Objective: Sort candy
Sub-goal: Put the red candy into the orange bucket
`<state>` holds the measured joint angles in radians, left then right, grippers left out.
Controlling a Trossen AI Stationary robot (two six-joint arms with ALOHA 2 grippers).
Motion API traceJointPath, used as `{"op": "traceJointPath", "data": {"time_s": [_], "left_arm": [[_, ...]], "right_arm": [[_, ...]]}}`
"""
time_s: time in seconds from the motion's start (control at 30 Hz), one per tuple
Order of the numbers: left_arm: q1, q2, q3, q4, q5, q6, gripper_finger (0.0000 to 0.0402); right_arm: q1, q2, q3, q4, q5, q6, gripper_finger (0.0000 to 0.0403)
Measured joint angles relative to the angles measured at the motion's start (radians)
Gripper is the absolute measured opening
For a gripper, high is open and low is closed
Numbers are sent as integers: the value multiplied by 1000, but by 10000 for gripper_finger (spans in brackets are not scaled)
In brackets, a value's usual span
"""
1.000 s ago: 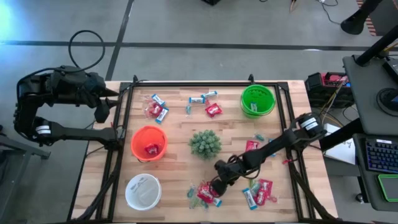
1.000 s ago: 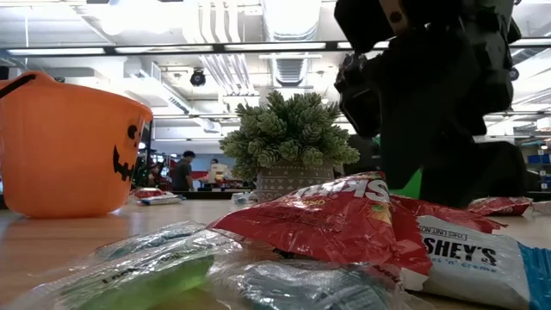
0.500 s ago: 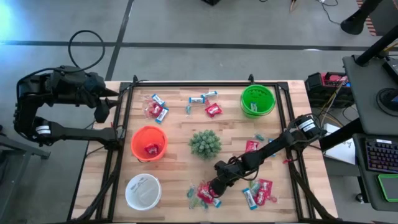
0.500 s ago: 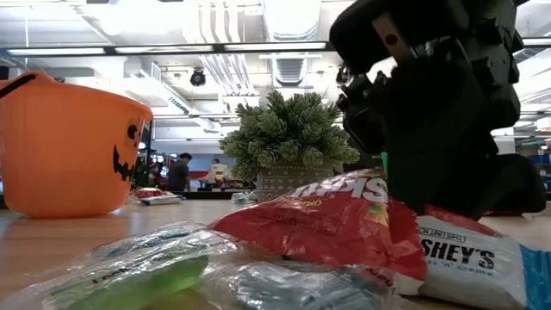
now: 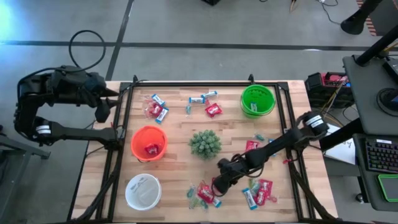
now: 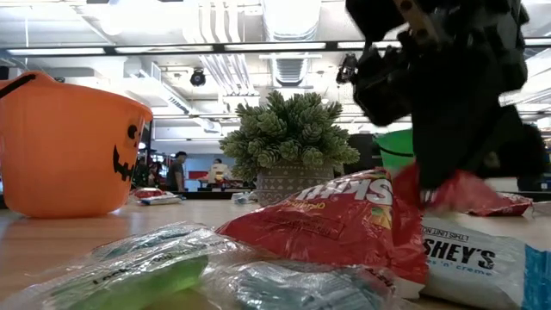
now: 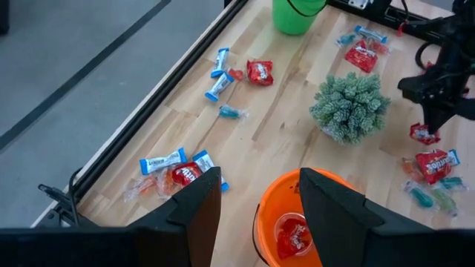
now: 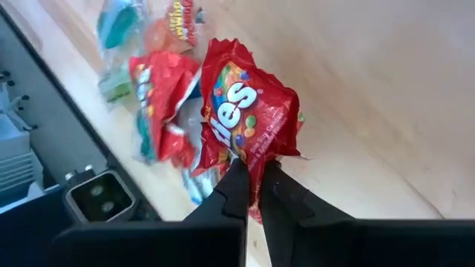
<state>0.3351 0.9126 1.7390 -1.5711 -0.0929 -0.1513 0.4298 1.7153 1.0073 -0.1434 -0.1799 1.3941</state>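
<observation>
The right tool pinches a crinkly red candy packet between its closed dark fingers, just above the pale wood-plank counter near a heap of glossy wrapped candy. The left tool hangs partly open past the counter's left edge, over the round orange plastic bucket.

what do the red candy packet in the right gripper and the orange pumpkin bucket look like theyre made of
Red candy packet, pinched in the right gripper: looks like thin glossy plastic film, since it crinkles and catches light along its creases. Orange pumpkin bucket: probably moulded plastic with a smooth semi-matt skin, judging by its even colour, rigid rounded wall and printed black face.
</observation>
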Motion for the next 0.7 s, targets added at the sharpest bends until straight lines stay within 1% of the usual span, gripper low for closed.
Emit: {"op": "traceJointPath", "data": {"time_s": [0.1,0.2,0.33,0.43,0.53,0.6,0.7], "left_arm": [[0,8,0,4,0,-15,165],[0,18,0,20,14,-26,165],[0,36,0,63,102,-44,174],[0,47,0,138,197,-57,187],[0,56,0,234,276,-71,197],[0,68,0,262,311,-67,201],[0,90,1,271,333,-50,200]], "right_arm": [[0,-45,0,-45,0,-7,12],[0,-103,0,-45,7,-25,11],[0,-190,0,-40,58,-46,11],[-1,-255,0,-29,131,-79,11],[-26,-305,0,-13,212,-140,11],[-57,-322,0,13,249,-193,11],[-107,-336,1,74,283,-280,11]]}}
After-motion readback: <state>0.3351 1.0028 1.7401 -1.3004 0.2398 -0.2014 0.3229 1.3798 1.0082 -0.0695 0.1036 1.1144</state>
